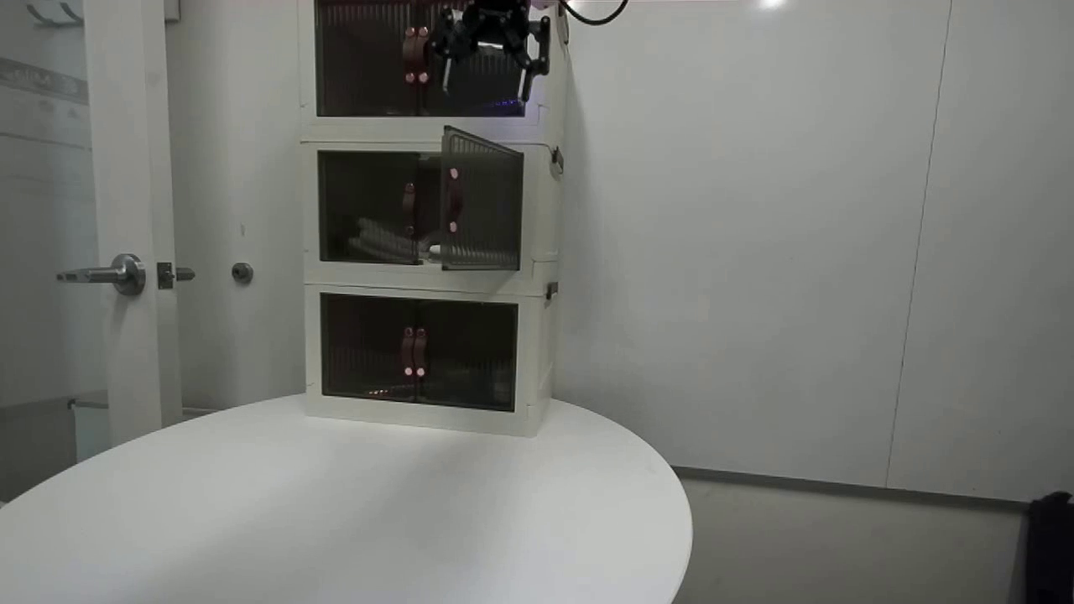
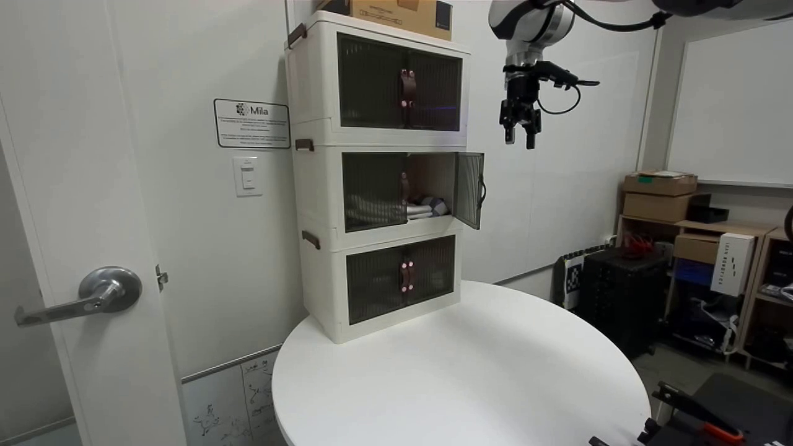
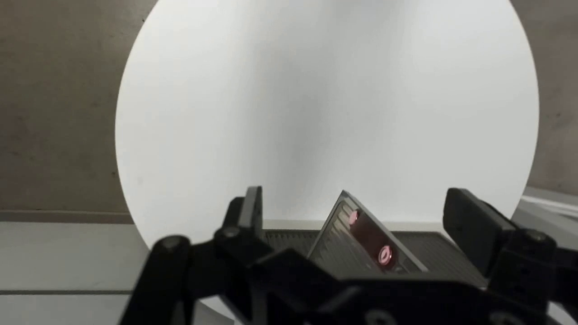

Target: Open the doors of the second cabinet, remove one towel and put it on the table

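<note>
The second cabinet (image 1: 544, 210) is the middle tier of the white stack; it also shows in an exterior view (image 2: 319, 198). One of its doors (image 2: 469, 191) stands swung outward; the other door (image 2: 375, 193) is shut. The open door also shows in the wrist view (image 3: 345, 239), below and between my fingers. Folded whitish towels (image 2: 419, 212) lie inside, beside a blue-and-white checked cloth (image 2: 436, 204). My gripper (image 2: 520, 141) is open and empty, pointing down, in the air in front of the top tier and above the open door. The round white table (image 3: 316, 113) stands under the stack.
The top tier (image 2: 401, 137) and bottom tier (image 2: 396, 316) have shut doors. A cardboard box (image 2: 396, 15) sits on top of the stack. A room door with a metal handle (image 2: 108, 291) stands beside the stack. Shelves with boxes (image 2: 657, 207) are farther back.
</note>
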Controlling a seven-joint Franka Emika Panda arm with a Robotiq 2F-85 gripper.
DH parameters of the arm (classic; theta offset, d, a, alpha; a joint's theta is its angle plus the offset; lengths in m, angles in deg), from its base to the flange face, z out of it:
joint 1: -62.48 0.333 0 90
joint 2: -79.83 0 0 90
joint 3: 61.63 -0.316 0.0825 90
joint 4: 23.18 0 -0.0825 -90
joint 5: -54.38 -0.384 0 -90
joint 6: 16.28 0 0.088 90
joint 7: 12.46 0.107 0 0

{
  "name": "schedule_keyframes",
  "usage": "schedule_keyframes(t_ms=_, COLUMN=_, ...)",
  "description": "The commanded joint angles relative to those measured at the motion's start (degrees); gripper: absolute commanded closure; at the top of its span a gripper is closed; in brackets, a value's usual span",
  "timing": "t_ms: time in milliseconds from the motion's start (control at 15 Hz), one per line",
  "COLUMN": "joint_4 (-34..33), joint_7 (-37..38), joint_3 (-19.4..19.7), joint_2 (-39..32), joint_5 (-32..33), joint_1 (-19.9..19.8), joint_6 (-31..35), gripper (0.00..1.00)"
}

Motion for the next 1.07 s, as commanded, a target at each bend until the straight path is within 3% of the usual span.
schedule_keyframes(t_ms=0, joint_4=-1.05, joint_7=-10.09, joint_3=-1.21, joint_2=0.77, joint_5=0.17, joint_1=-0.55, joint_6=-5.02, gripper=0.00)
schedule_keyframes(t_ms=200, joint_4=-0.97, joint_7=-13.27, joint_3=-2.53, joint_2=2.56, joint_5=-2.03, joint_1=0.27, joint_6=-8.35, gripper=0.00)
schedule_keyframes(t_ms=400, joint_4=-1.13, joint_7=-9.84, joint_3=-3.85, joint_2=3.33, joint_5=-3.80, joint_1=1.56, joint_6=-8.90, gripper=0.00)
schedule_keyframes(t_ms=733, joint_4=-2.77, joint_7=-4.94, joint_3=-4.22, joint_2=-1.25, joint_5=-5.10, joint_1=2.63, joint_6=-2.51, gripper=0.00)
schedule_keyframes(t_ms=1000, joint_4=-3.60, joint_7=3.60, joint_3=-3.22, joint_2=-5.59, joint_5=-5.24, joint_1=2.76, joint_6=7.10, gripper=0.00)
